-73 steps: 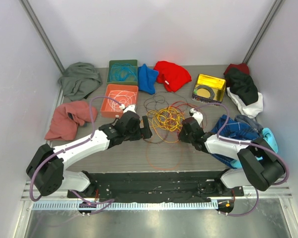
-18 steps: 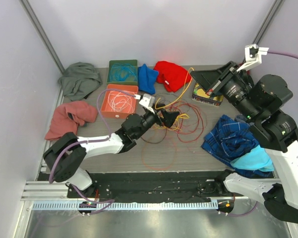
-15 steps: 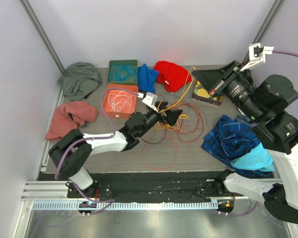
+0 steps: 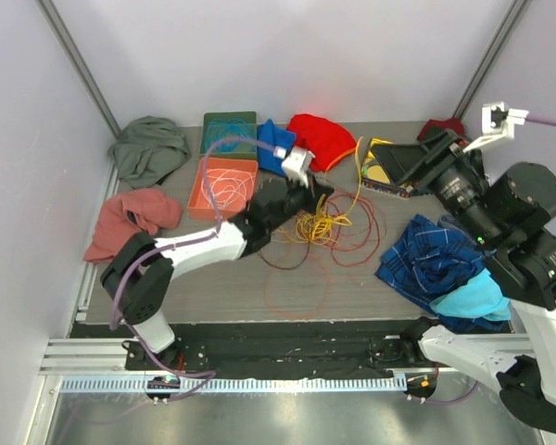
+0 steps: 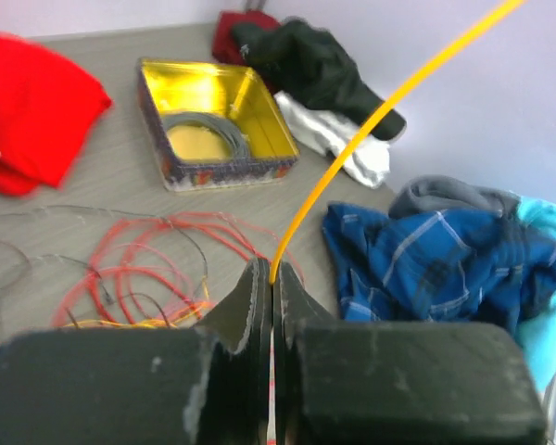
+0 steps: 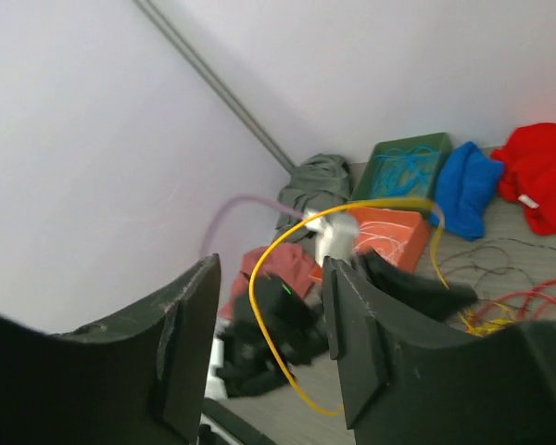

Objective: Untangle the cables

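Seen from above, 2 robot arms work over a grey table (image 4: pixel 213 278) strewn with clothing and boxes. The cables (image 4: pixel 326 222) lie in a loose tangle at the middle of the table: a yellow knot, with red loops spreading to its right and dark brown loops to its left. The left arm reaches across to the far side of this tangle. In its wrist view, the left gripper (image 5: pixel 271 278) is clamped tight on 1 yellow cable (image 5: pixel 389 102), which rises from between the pressed fingers toward the upper right. The right arm is raised high on the right. The right gripper (image 6: pixel 271 269) has its fingers spread apart and grips nothing; the yellow cable shows as a slack arc in the gap between them, and I cannot tell whether it touches either finger. Behind the tangle sit an orange tray (image 4: pixel 204 206) holding a white cable and a green tray (image 4: pixel 229 119) holding a blue cable. A yellow tin (image 5: pixel 213 120) containing a grey coil stands to the right, beyond the red loops. A red cloth (image 4: pixel 320 139), a blue cloth (image 4: pixel 276 146), a grey garment (image 4: pixel 148 148), a pink garment (image 4: pixel 130 218) and a blue plaid shirt (image 4: pixel 431 260) lie around the edges.
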`<state>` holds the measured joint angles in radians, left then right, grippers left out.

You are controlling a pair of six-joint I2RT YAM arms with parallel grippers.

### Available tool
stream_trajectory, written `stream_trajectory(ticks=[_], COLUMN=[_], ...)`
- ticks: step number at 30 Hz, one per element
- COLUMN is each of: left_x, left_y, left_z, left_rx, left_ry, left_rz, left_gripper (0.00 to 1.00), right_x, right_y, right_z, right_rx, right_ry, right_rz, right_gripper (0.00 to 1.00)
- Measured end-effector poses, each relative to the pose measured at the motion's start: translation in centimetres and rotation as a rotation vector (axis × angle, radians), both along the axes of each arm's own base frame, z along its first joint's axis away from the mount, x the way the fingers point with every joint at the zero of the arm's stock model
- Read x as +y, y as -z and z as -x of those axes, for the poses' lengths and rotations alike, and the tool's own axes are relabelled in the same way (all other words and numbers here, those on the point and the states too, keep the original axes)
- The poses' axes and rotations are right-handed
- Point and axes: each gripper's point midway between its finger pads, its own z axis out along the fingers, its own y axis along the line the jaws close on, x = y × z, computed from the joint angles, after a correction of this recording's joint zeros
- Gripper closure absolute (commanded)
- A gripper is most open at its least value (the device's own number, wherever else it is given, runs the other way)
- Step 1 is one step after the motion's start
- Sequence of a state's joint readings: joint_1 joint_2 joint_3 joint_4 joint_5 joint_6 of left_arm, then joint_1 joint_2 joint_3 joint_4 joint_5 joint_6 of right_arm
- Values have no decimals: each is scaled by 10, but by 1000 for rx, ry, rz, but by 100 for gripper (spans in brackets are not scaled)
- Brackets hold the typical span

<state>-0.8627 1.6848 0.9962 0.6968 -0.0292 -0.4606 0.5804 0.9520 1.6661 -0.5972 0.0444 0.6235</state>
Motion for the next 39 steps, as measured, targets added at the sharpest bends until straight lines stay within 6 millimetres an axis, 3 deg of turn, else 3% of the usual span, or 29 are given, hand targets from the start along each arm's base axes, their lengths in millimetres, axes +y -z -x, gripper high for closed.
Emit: stream_trajectory(ticks=[3, 6, 11, 16, 20, 26, 39], left_x=[-1, 11, 49, 78, 86, 76, 60], left_y=[-54, -140, -272, -351, -378, -379, -361], left_z=[-21, -27, -2, 24, 34, 40, 36], left_rx=[8, -55, -181, -264, -298, -283, -229], left_ry=[-23, -42, -74, -84, -81, -21, 23], left_rz=[-67, -85, -37, 27, 72, 96, 85], left_gripper=[100, 100, 100, 100, 100, 100, 100], right_x=[-19, -35, -47, -43, -32, -1, 63], right_y=[16, 33, 71, 119, 155, 190, 202], right_z=[5, 9, 1, -15, -22, -30, -41], right_rx=[3, 10, 52, 123, 161, 186, 175], right_ry=[71, 132, 213, 241, 208, 83, -167], right_rz=[18, 32, 83, 163, 196, 196, 160], right_gripper=[30, 29, 29, 29, 30, 28, 31])
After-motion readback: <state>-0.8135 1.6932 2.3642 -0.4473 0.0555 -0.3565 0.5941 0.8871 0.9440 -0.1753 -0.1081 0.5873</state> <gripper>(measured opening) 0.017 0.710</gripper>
